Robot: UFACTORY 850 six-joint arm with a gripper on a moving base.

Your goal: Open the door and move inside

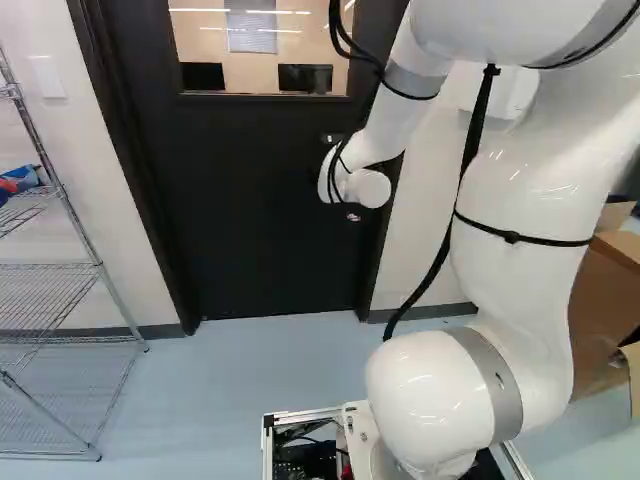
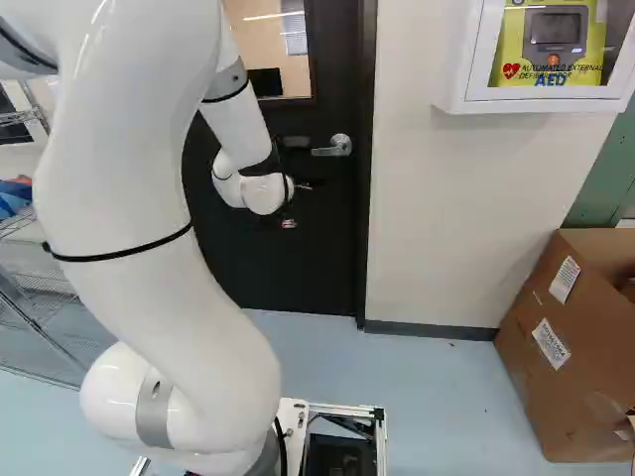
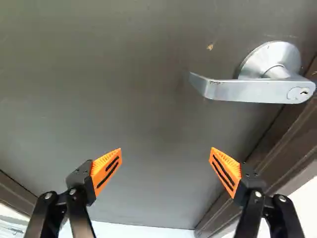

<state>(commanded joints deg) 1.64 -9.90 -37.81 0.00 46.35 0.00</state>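
Observation:
The dark door point(image 1: 260, 215) stands closed in its frame, with a window in its upper part. Its silver lever handle point(image 2: 332, 147) shows in the right base view, just above and to the right of my gripper point(image 2: 297, 205). Seen from the wrist, the gripper point(image 3: 166, 157) is open, its orange pads wide apart with nothing between them. The lever handle point(image 3: 247, 90) lies ahead of the finger on the door-frame side and off to that side, untouched. Bare door surface point(image 3: 143, 104) faces the gap between the fingers.
A wire shelf rack point(image 1: 50, 265) stands left of the door. On the right are a wall-mounted defibrillator cabinet point(image 2: 536, 94) and, below it, an open cardboard box point(image 2: 556, 347) on the floor. The door frame point(image 2: 365, 198) borders the wall near the handle.

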